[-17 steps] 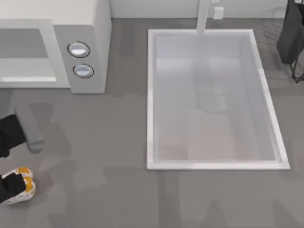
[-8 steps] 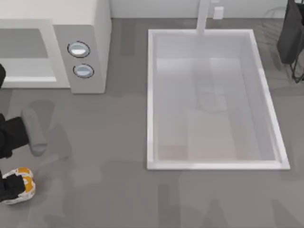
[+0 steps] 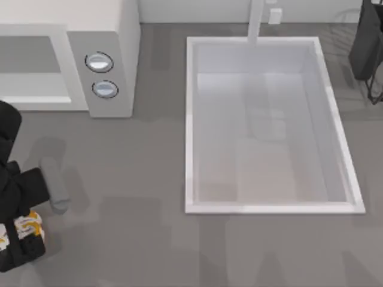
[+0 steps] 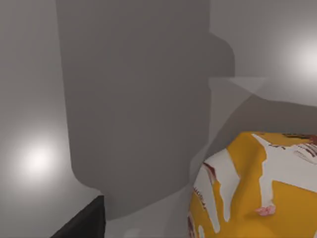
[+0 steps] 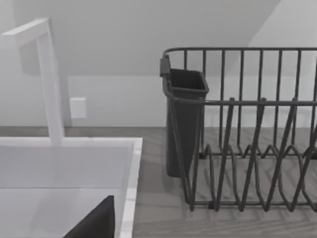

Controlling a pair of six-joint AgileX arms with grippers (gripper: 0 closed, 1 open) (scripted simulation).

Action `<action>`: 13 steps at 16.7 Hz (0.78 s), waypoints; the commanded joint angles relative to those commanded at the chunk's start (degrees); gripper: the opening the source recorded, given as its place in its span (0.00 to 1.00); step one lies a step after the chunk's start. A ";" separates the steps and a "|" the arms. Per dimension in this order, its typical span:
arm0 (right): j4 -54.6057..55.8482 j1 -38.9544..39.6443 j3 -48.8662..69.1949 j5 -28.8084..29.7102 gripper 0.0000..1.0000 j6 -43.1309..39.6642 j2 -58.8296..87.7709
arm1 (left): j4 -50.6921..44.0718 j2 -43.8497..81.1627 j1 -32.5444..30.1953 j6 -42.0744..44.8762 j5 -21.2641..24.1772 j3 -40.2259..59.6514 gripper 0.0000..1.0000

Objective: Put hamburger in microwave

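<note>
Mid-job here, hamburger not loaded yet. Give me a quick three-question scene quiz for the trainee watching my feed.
1. True or false: the small whitish, orange-patched hamburger already lies inside the large light-grey boxy microwave.
2. Which is at the hamburger, near the table's left edge? A) left pincer B) right pincer
3. Fill in: in the top view, the white rectangular sink basin sits to the microwave's ____.

Key: 1 false, it is on the table in front of the microwave; 2 A; 3 right.
</note>
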 joint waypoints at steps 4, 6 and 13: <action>0.00 0.00 0.00 0.00 1.00 0.00 0.00 | 1.34 0.90 -0.01 0.05 0.00 -0.78 1.00; 0.00 0.00 0.00 0.00 1.00 0.00 0.00 | 1.34 0.90 -0.01 0.05 0.00 -0.78 0.92; 0.00 0.00 0.00 0.00 1.00 0.00 0.00 | 1.34 0.90 -0.01 0.05 0.00 -0.78 0.40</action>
